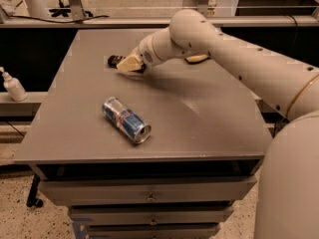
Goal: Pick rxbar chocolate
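The rxbar chocolate shows as a small black end lying on the grey table, far left of centre; the rest of it is hidden by my gripper. My gripper is down at the table surface right over the bar, with the white arm reaching in from the right. Whether the gripper grips the bar cannot be seen.
A blue-silver drink can lies on its side near the table's front left. A yellow sponge peeks out behind the arm at the back. A white spray bottle stands left of the table. Drawers sit below the front edge.
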